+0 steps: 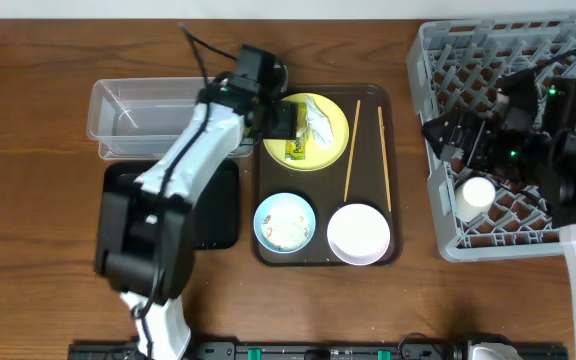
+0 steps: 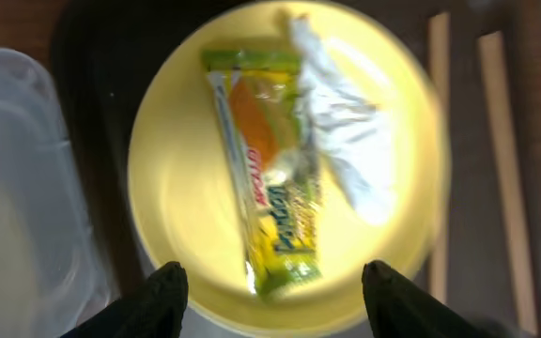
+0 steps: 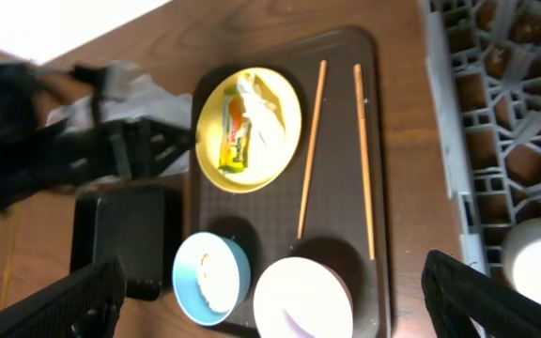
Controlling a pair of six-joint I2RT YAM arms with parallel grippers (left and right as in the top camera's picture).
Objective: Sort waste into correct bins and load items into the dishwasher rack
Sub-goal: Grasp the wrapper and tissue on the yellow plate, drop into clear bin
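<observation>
The pale yellow plate (image 1: 333, 112) on the brown serving tray holds the green-and-orange wrapper (image 2: 266, 178) and crumpled white paper (image 2: 346, 141). My left gripper (image 2: 275, 302) is open and empty, just above the plate's left edge, with the wrapper's end between the fingers. The blue bowl (image 1: 285, 222) holds rice scraps. The white bowl (image 1: 358, 233) sits beside it. Two chopsticks (image 1: 352, 150) lie on the tray. My right gripper (image 3: 289, 300) is open and empty, high over the grey rack (image 1: 438, 90). The white cup (image 1: 476, 197) stands in the rack.
The clear tub (image 1: 148, 115) stands left of the plate. The black tray (image 1: 223, 215) lies in front of it, partly hidden under my left arm. The brown serving tray (image 1: 323, 255) lies between the bins and the rack.
</observation>
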